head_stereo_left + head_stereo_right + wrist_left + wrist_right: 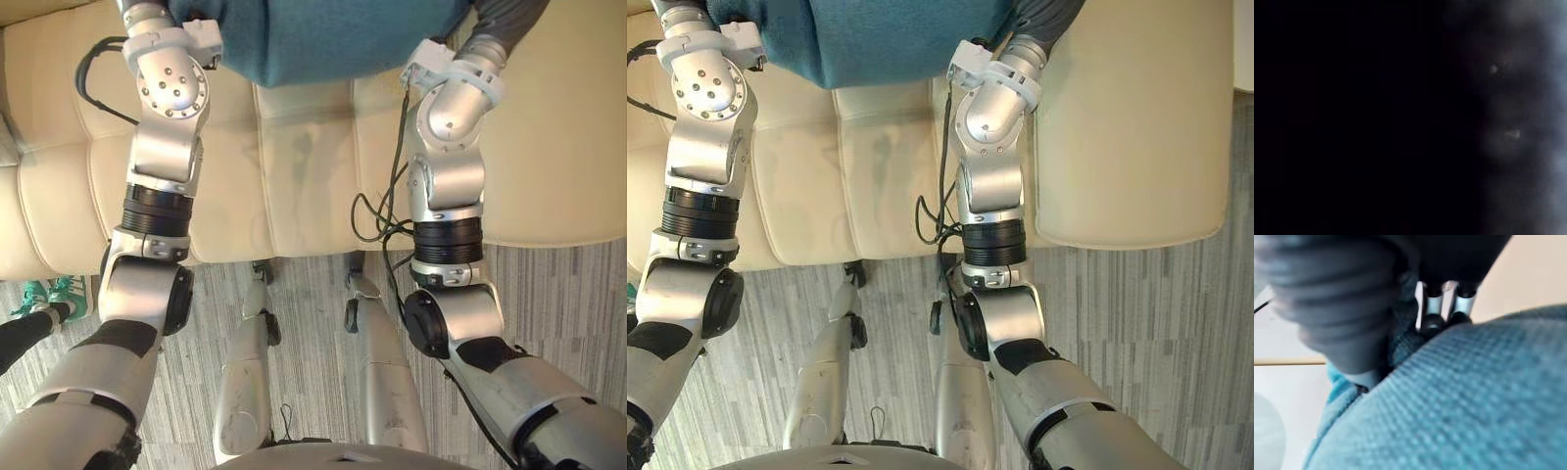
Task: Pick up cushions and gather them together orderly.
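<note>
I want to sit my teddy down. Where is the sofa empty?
The sofa seat between the two arms, below the teal cushion, is bare. So is the wide section beyond the right arm. It is crowded at the top, around the cushion.

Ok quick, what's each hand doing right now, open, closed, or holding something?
Left hand: cannot be told.
Right hand: closed on the teal cushion, fingers dug into its fabric.

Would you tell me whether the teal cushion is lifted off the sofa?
Cannot tell: the right hand touches the teal cushion over the sofa, its underside hidden.
</note>
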You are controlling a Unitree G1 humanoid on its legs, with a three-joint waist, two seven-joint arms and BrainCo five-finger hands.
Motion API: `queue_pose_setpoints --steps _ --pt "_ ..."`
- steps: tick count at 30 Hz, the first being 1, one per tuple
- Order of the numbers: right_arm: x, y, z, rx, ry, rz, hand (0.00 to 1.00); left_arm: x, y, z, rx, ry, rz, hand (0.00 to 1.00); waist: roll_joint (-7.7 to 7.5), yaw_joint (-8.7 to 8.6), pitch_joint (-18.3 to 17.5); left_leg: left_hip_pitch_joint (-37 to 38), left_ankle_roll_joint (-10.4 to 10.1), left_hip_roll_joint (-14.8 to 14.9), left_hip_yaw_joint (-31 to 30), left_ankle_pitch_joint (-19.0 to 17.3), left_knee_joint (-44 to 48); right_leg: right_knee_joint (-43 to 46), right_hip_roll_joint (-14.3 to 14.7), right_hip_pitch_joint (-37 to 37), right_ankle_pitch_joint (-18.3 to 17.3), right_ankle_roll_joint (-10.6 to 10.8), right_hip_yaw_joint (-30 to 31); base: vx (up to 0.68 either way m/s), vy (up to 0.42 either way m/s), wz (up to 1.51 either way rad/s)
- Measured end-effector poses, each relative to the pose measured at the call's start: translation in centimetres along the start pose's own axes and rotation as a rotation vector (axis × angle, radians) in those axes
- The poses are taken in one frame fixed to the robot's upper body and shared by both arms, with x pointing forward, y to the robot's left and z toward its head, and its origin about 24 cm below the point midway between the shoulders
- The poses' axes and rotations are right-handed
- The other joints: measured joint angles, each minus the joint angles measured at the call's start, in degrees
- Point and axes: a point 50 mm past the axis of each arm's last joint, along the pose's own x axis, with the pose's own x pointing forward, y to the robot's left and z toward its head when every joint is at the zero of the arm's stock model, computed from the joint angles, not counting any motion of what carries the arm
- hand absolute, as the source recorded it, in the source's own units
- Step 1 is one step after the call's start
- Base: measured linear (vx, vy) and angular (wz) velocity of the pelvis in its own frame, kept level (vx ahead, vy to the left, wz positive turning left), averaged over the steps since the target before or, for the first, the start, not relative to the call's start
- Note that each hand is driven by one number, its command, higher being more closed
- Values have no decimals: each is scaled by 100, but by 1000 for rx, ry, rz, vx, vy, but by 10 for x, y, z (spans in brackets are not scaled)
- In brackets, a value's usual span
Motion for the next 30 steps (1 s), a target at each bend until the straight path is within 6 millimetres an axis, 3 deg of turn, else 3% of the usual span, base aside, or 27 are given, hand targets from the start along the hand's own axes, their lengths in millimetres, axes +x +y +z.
queue_pose_setpoints --steps 5,8,14,19,20,21,27,29,30 --pt "17 7 25 75 -62 -61 100 23 -11 35 -37 -88 1 100 0 49 0 -97 71 -3 -41 54 0 1 2 -61 40 -5 -25 -51 -47 5" --pt "37 14 61 151 -159 -90 100 48 -14 77 -52 -197 20 100 0 56 0 -267 94 -22 -144 145 1 1 -6 -175 54 -6 -115 -39 -55 12" --pt "56 17 110 226 -302 -128 100 61 -15 125 -75 -335 46 100 0 123 0 -443 81 -25 -264 179 1 -39 -21 -266 51 -7 -215 -30 -78 7" --pt "61 18 129 267 -350 -148 100 67 -11 148 -54 -410 60 100 -1 142 1 -588 67 -15 -323 199 1 -61 -23 -353 48 -13 -298 -39 -89 5" --pt "61 18 131 270 -352 -152 0 67 -11 150 -50 -416 62 100 -1 145 1 -605 65 -13 -332 203 1 -67 -23 -361 48 -12 -309 -53 -97 7" --pt "61 18 131 274 -353 -165 0 67 -12 152 -42 -421 66 0 -1 142 1 -640 31 -14 -350 232 1 -80 -28 -365 47 -13 -335 -45 -79 7" --pt "60 18 132 277 -353 -212 0 70 -4 160 2 -460 135 0 -1 184 1 -994 37 -16 -384 306 2 -53 -56 -714 46 -19 -366 -60 -71 3" --pt "57 15 116 258 -308 -225 0 71 -3 158 6 -446 151 0 -1 183 1 -1153 19 -19 -395 333 2 -30 -79 -878 49 -22 -370 -71 -52 1" --pt "54 12 92 231 -240 -238 0 72 1 150 10 -422 162 0 -1 168 2 -1251 5 -24 -393 344 2 -21 -87 -981 55 -25 -364 -40 -33 -2"
